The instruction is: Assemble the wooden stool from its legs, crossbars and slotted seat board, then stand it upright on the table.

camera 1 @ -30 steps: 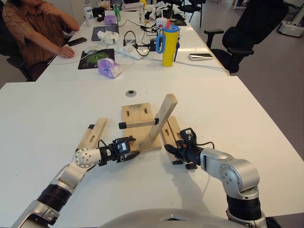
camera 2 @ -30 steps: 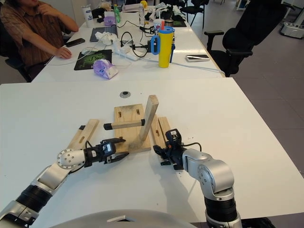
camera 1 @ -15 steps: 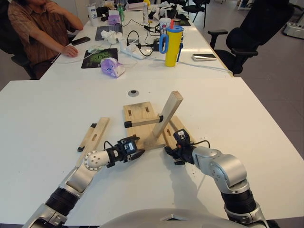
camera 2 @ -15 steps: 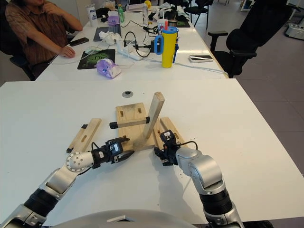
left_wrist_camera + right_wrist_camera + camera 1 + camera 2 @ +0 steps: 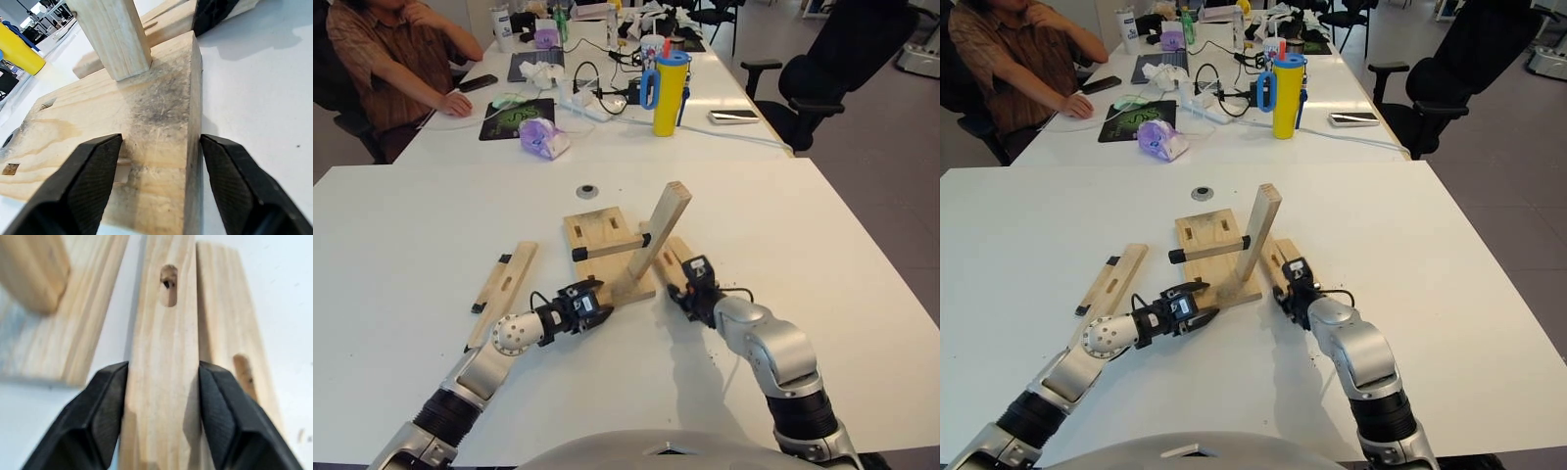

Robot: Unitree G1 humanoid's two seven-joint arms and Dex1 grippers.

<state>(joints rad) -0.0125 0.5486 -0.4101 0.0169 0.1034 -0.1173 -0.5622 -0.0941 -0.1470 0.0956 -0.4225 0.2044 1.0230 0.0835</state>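
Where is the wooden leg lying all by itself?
In the left eye view the lone leg lies flat on the white table on the robot's left, apart from the seat board and to the left of the left pincer.

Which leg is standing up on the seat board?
The tilted leg rising from the seat board's near right corner; the rest lie flat.

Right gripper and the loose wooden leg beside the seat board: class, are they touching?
Touching. The right wrist view shows both fingers of the right gripper pressed against the sides of the leg, with no gap.
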